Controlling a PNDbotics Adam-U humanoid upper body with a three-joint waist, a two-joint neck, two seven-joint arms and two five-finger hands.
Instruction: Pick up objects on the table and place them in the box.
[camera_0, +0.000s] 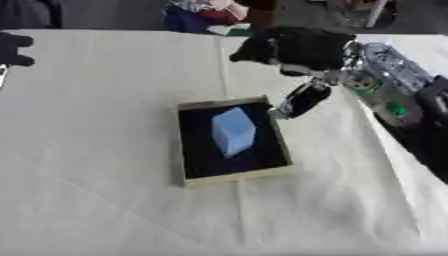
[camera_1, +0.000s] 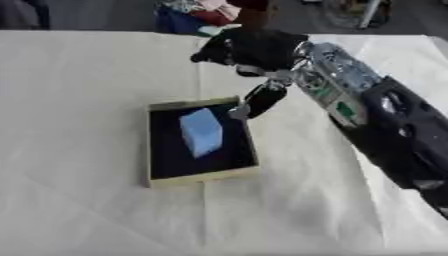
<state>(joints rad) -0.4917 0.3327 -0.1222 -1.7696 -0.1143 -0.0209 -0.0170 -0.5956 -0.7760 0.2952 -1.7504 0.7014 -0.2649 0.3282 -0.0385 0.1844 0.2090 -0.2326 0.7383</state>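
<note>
A wide surface draped in a creased off-white cloth fills both views, running from the near edge to the cluttered far side.

The robot's right arm, black with silver and glassy joints and a green spot, comes in from the right and slants up toward the far middle of the cloth.

Near the centre lies a shallow rectangular cardboard box with a pale tan rim and a black lining, sitting flat and slightly askew.

The right hand, black, hangs above the cloth just beyond the box's far right corner. Its fingers point mostly left, one dark finger reaching to just above that corner; they hold nothing, but whether they are spread or curled I cannot tell.

Inside the box, on the black lining, rests a light blue block, tilted, clear of the hand.

At the left edge of the left eye view a dark shape, the left hand, shows; its fingers stand apart.
</note>
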